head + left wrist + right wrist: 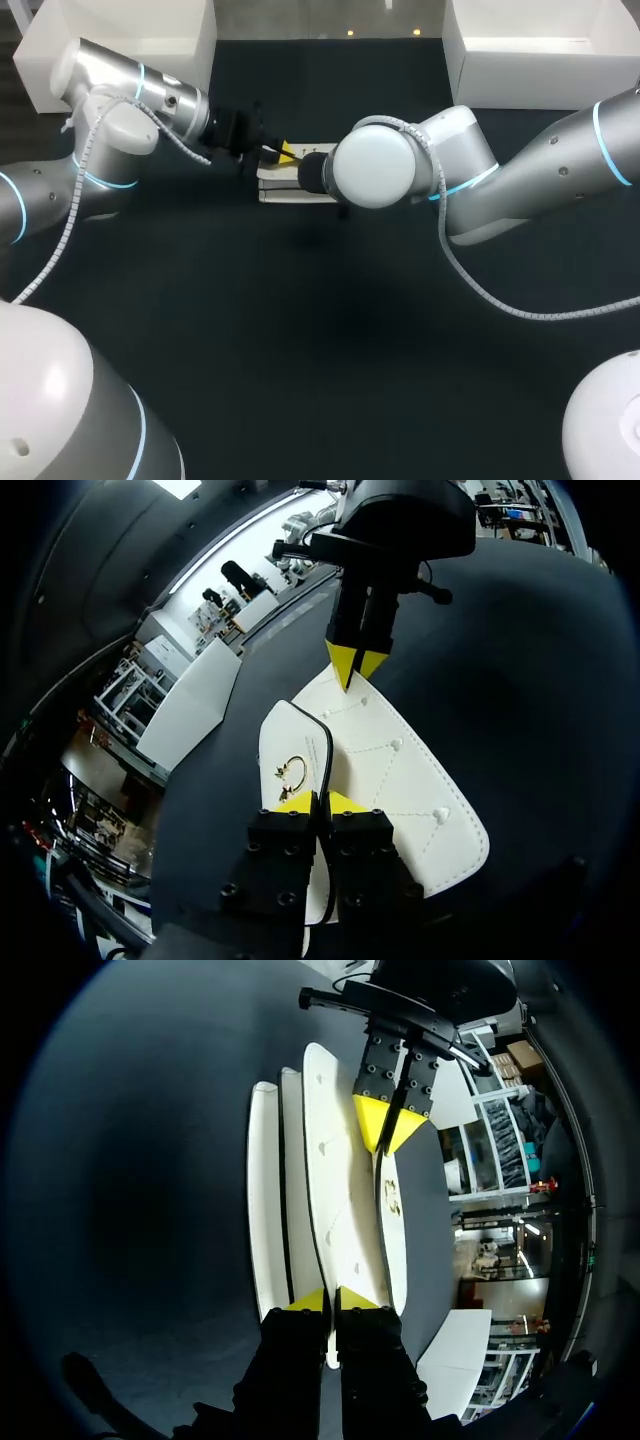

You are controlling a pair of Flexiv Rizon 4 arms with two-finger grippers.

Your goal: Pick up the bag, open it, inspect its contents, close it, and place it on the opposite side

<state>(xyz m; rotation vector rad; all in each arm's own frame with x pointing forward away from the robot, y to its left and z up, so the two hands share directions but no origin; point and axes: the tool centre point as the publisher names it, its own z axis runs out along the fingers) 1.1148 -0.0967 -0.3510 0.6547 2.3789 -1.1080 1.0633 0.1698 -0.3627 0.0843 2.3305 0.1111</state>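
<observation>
The white bag (400, 780) is laid at the far middle of the dark worktop (300, 330), between the arms, with its long axis run from tool to tool and its flap (285, 735) and gold clasp (293, 770) on the far long side. It is judged light, with stiffish, smooth panels likely to slip, so hold is best taken on thin edges: the flap lip beside the clasp and the opposite rim. The left tool (320, 802) is seen nipped narrow on the flap edge, the right tool (330, 1300) likewise on a panel edge opposite.

Left arm (110, 130): enters from the far left, reaching right.
Left gripper (320, 802): tips pinched on the bag (400, 770) edge.
Right arm (520, 180): enters from the right, wrist at centre.
Right gripper (332, 1300): tips pinched on the bag's opposite edge.
</observation>
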